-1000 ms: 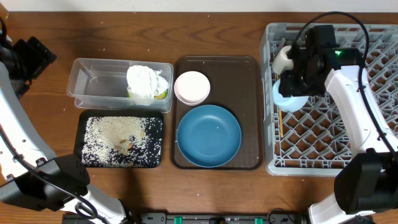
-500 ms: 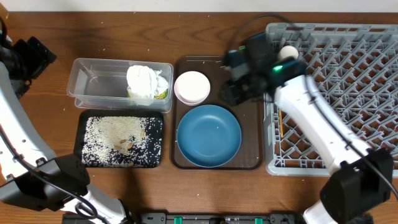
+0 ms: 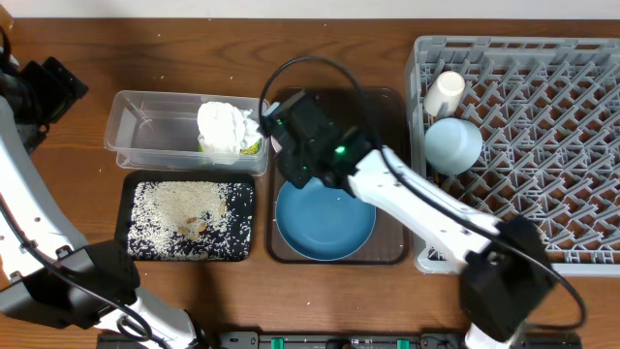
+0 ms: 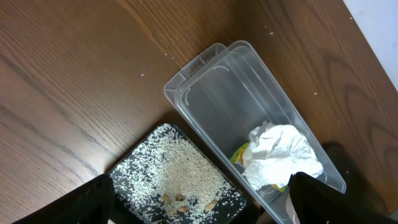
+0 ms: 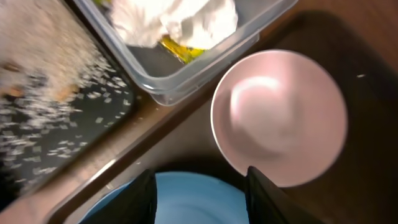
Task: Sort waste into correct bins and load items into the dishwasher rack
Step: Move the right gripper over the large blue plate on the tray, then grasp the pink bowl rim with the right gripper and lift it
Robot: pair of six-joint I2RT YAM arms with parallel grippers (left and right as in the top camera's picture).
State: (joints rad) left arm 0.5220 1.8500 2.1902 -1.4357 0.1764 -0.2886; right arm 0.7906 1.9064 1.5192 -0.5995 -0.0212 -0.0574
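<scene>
Right pincer (image 5: 200,178), part open and empty, directly above the pinkish-white bowl (image 5: 280,115) on the brown serving tray (image 3: 392,174). Left pincer (image 4: 200,180), spread wide and likewise empty, left of the tray.

One tub (image 3: 128,128), one plate (image 3: 325,221), two bowls (image 5: 280,118), one cup (image 3: 446,94)

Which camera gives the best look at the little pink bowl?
The right wrist view: the pink bowl fills much of the frame, seen almost whole from above. Overhead, the right arm covers it. The left wrist view does not take it in.
</scene>
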